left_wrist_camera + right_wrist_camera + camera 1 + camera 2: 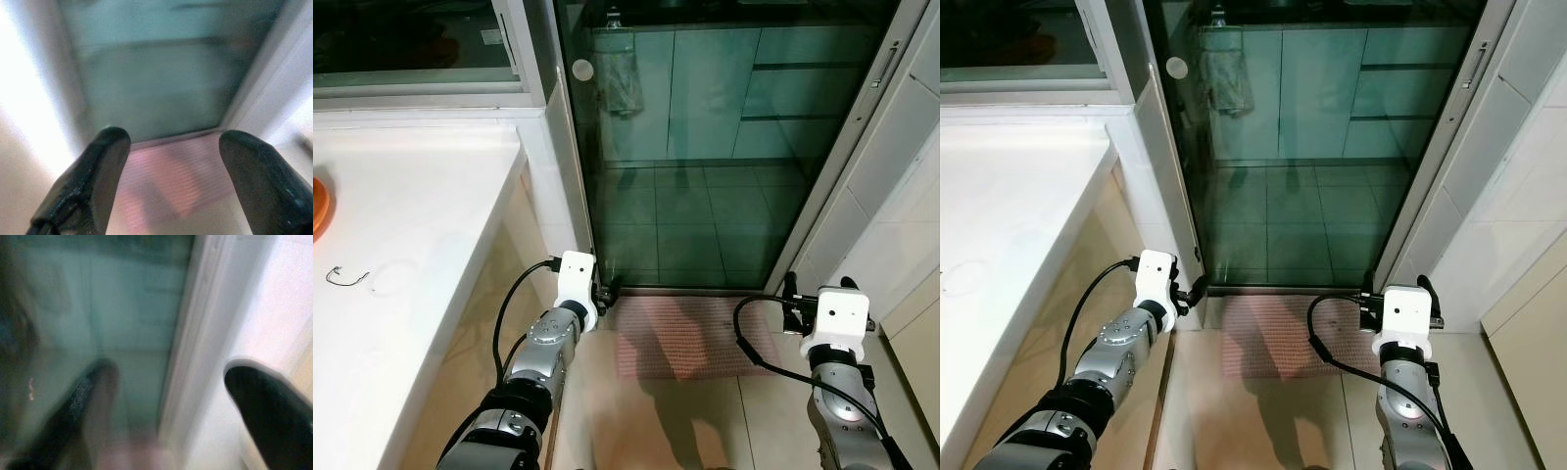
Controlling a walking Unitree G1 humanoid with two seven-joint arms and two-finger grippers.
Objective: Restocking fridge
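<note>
Blocking path: glass door (705,147), red mat (690,338), counter (411,245) at left.

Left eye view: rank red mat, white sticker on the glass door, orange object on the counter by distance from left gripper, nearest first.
From the left gripper:
1. Red mat, on the floor just to its right.
2. White sticker, on the glass door, up ahead.
3. Orange object, at the far left edge of the counter.

Tinted glass sliding door (705,147) in a white frame, pale cabinets (754,93) beyond it, pink striped mat (690,338) at its threshold, white countertop (411,245) alongside, orange dish (318,206) at its edge, beige floor tiles (636,421)
</note>
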